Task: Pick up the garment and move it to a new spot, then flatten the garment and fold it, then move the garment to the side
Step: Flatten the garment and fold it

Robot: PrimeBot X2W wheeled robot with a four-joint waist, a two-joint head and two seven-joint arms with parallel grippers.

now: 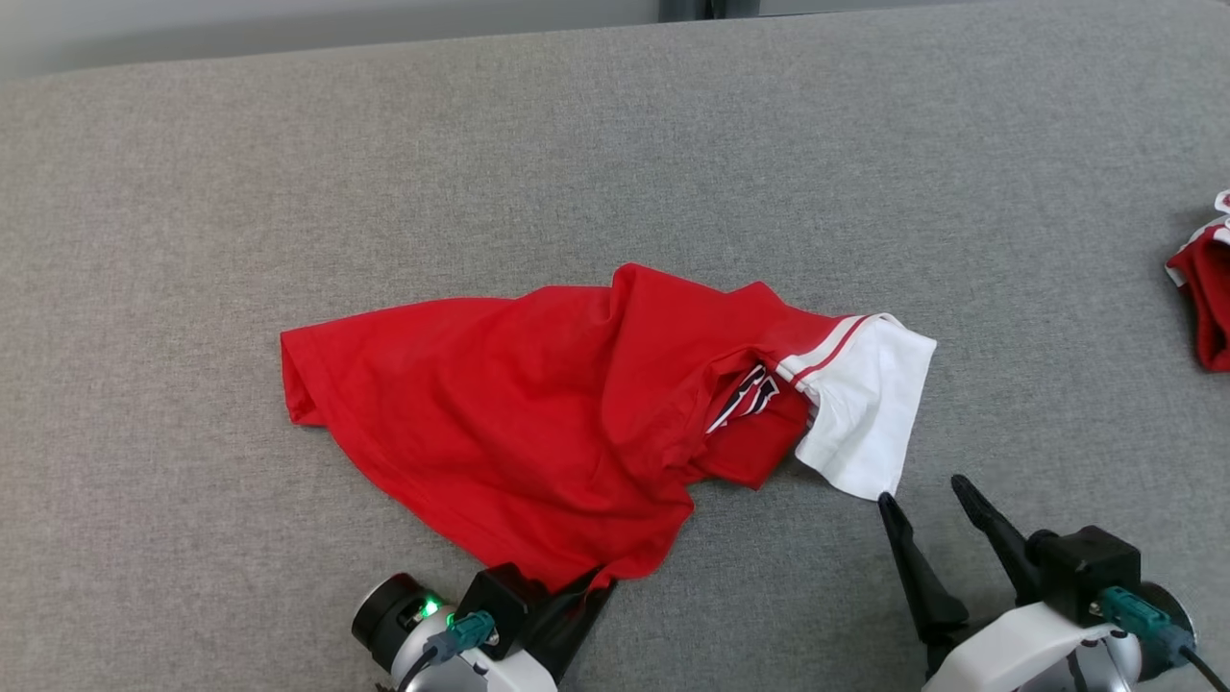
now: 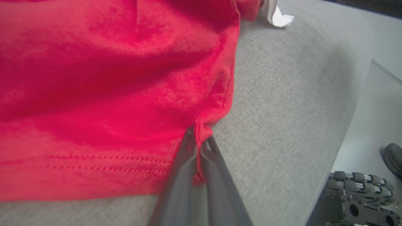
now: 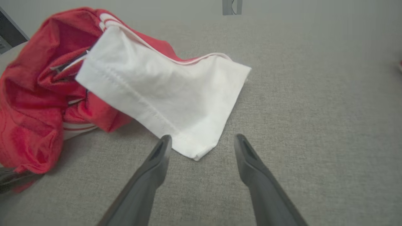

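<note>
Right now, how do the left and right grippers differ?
1. The left gripper is shut; the right gripper is open.
2. The left gripper pinches the near hem of the red shirt; the right gripper holds nothing.
3. The left gripper is at the red body; the right gripper is by the white sleeve corner.
Both sit low over the grey surface.

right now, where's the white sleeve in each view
head view: sleeve right of centre, at the right end of the red shirt.
left wrist view: sleeve a small white corner at the top edge, right of centre.
right wrist view: sleeve large, left of centre.
shared landmark: the red shirt it joins.
</note>
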